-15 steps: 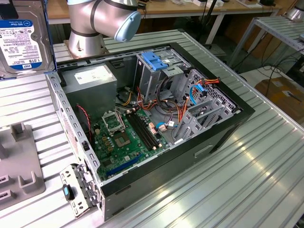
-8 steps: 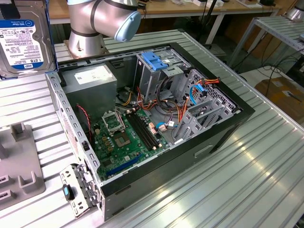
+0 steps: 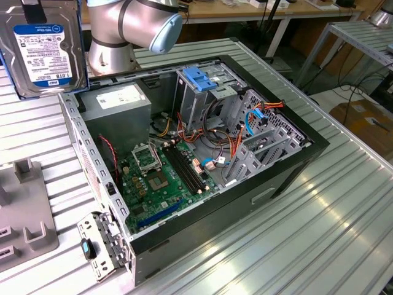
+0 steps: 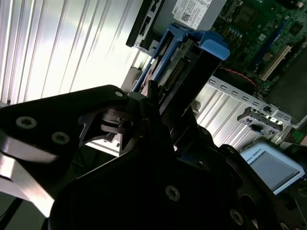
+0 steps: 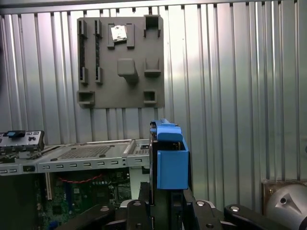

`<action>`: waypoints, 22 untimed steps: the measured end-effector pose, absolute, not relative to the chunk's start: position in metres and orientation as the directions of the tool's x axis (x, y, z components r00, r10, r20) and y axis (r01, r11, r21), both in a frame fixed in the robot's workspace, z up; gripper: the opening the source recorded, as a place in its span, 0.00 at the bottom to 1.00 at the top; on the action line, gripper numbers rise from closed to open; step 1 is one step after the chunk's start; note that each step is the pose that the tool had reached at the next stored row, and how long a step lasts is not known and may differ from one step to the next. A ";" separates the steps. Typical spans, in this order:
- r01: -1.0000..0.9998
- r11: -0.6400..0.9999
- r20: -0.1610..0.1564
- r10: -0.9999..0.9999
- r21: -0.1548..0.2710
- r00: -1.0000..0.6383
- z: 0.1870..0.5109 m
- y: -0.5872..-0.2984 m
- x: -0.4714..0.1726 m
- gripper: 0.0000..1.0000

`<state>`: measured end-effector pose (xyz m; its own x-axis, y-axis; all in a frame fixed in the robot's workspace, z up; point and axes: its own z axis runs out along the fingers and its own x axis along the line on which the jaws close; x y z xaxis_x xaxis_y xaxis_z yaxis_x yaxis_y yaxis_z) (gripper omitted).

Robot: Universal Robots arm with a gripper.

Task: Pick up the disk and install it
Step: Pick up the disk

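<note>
A ribbed metal tabletop was seen, brightly lit. Behind it, a wooden-topped desk with white legs was set; a cardboard box was left on the pale floor.

Probably a robotics lab: aluminium bench, opened computer case.

PC case sits on table. Inside: motherboard on floor, power supply in far corner twd exterior view's left, drive cage just right of it. Above case wall on that side hangs disk, clamped in gripper. Fixture tray lies left of case.
</note>
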<state>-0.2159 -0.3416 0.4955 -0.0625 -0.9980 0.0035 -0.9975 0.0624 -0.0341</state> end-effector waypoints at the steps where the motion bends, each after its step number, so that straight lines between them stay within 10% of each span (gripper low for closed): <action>1: -0.997 0.062 0.003 -0.998 -0.034 -0.063 0.495 -0.342 -0.209 0.35; 22: -0.997 0.062 0.003 -0.998 -0.034 -0.062 0.495 -0.342 -0.168 0.35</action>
